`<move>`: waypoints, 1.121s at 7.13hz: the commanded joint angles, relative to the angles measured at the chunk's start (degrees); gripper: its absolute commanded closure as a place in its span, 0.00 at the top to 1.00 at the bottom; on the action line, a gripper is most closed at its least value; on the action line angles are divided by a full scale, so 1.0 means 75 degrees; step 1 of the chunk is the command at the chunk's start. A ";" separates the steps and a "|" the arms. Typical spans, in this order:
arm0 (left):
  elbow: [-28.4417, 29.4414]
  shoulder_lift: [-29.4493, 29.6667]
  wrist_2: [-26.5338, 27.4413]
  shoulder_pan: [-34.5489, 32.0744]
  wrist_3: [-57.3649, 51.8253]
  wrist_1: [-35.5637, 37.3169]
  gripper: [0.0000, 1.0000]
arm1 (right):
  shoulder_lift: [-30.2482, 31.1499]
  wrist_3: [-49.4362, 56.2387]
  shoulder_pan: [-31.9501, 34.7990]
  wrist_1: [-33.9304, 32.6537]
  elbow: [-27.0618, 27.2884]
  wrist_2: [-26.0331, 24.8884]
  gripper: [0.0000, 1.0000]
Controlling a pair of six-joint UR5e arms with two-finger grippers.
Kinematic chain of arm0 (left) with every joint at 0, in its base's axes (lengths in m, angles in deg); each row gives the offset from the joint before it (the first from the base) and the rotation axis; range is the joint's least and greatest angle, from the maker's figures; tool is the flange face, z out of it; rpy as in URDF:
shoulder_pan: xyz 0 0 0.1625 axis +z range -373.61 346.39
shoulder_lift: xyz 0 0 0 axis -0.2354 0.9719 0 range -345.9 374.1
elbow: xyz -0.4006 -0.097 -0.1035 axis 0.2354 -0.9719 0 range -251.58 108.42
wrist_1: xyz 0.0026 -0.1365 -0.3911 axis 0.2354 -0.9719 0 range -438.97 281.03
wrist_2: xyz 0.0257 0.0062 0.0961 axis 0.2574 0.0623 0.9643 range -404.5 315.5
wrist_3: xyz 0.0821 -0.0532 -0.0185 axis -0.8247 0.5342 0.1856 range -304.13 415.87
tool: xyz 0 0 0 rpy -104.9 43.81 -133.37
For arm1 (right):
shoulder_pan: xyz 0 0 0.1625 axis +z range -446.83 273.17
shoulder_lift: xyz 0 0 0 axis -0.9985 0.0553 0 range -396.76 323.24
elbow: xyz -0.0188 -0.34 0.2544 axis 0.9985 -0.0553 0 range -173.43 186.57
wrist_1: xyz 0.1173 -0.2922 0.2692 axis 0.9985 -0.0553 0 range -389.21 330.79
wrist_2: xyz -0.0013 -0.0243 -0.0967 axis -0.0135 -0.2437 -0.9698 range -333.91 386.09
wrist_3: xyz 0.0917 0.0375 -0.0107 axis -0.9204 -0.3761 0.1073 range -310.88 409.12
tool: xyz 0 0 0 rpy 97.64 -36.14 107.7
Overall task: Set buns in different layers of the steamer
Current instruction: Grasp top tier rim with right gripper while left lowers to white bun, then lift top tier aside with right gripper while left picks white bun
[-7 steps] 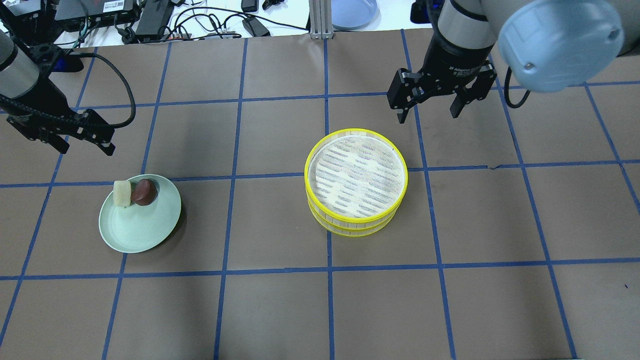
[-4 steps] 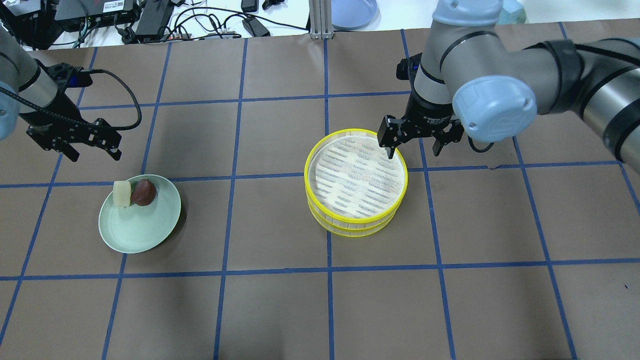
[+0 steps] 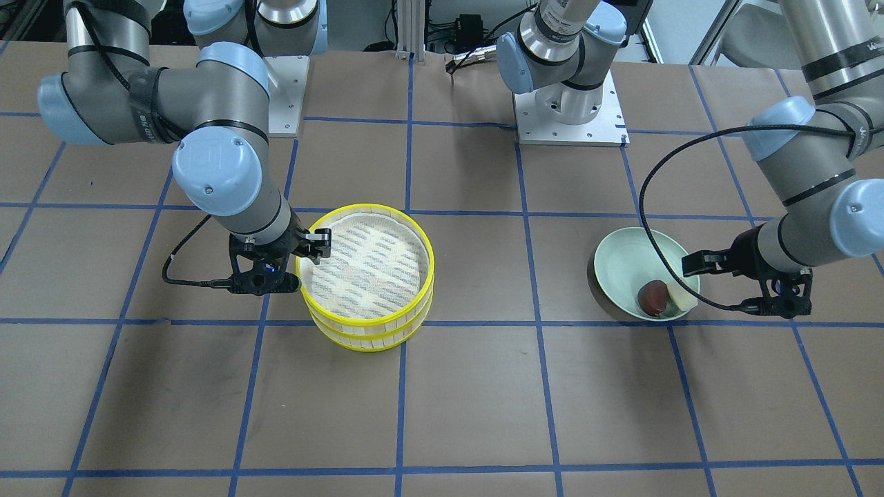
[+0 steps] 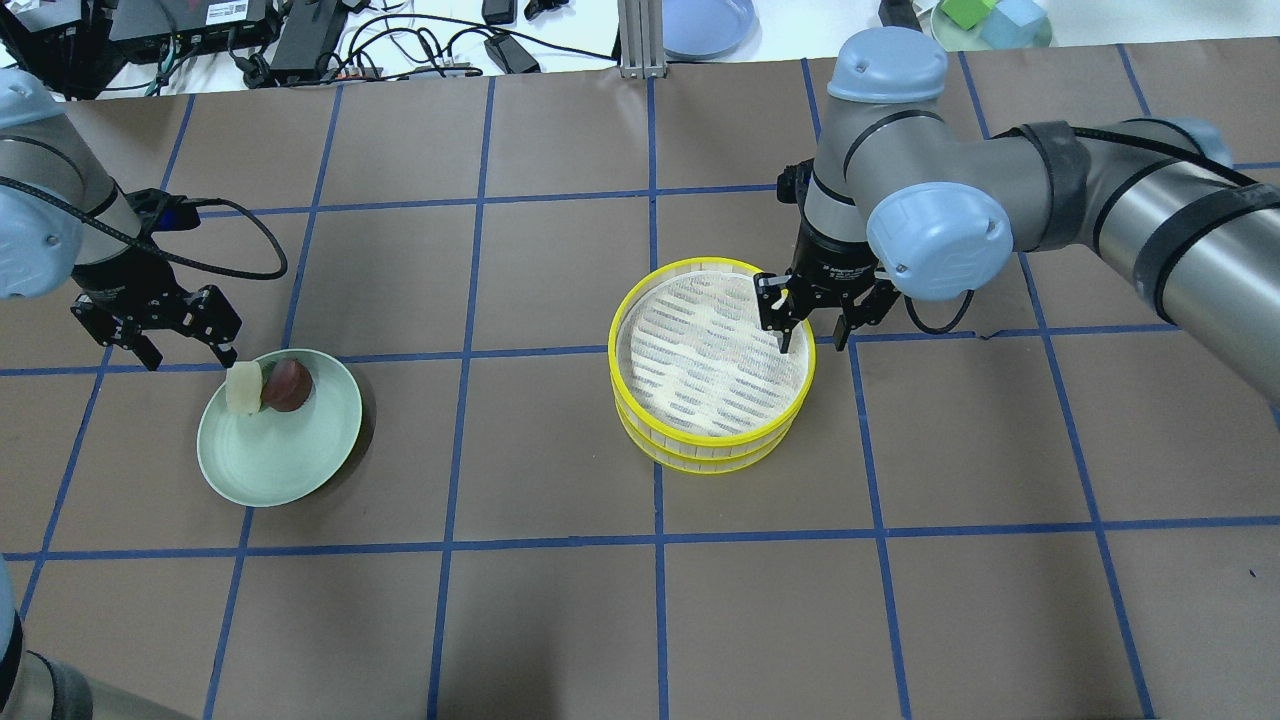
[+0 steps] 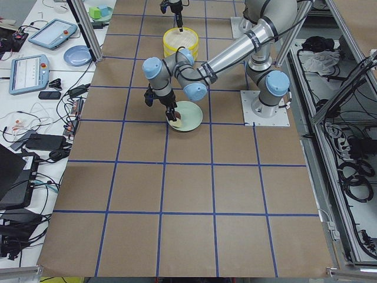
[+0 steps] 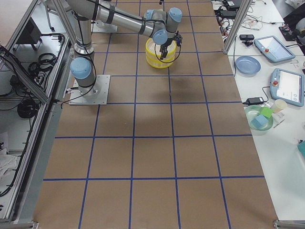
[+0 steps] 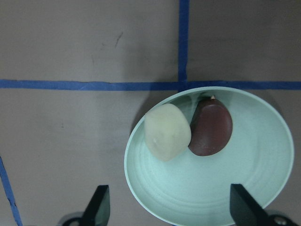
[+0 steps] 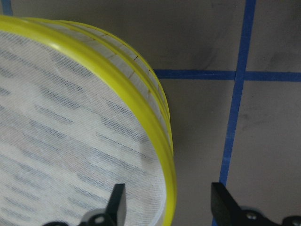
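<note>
On the brown-paper table (image 4: 560, 620), the right tool (image 4: 812, 340) has descended, fingers apart, astride the top steamer layer (image 4: 700, 350) rim. The left tool (image 4: 190, 357), likewise apart, hovers above the buns (image 4: 287, 384), well left of that layer; the layer lift likely comes next.

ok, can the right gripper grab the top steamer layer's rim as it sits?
Probably yes. The right gripper is open, straddling the yellow rim of the top layer: one finger inside over the mesh, one outside. Nothing lies between them but the rim.
</note>
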 commanded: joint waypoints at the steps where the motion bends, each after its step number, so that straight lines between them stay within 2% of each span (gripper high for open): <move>1: -0.0048 0.0436 0.0029 0.0005 0.0200 0.0008 0.80 | -0.0030 0.0007 -0.0023 0.0032 -0.0037 -0.0028 0.00; 3: -0.0036 0.0660 -0.0100 0.0005 0.0237 0.0020 0.77 | 0.0051 -0.0004 -0.0034 0.0102 -0.0072 -0.0063 0.00; 5: 0.0022 0.0766 -0.0053 0.0005 0.0434 0.0067 0.14 | 0.0308 0.0019 -0.0092 0.1454 -0.0817 -0.0249 0.00; 6: 0.0023 0.0801 -0.0053 0.0005 0.0564 0.0067 0.00 | 0.0589 0.0147 -0.0290 0.2239 -0.1252 -0.0715 0.00; 7: 0.0046 0.0813 -0.0053 0.0005 0.0600 -0.0049 0.00 | 0.0928 0.0751 -0.0768 0.2665 -0.1476 -0.1590 0.00; 8: 0.0069 0.0755 -0.0065 0.0005 0.0623 -0.0143 0.00 | 0.1372 0.1674 -0.1492 0.2913 -0.1479 -0.1656 0.00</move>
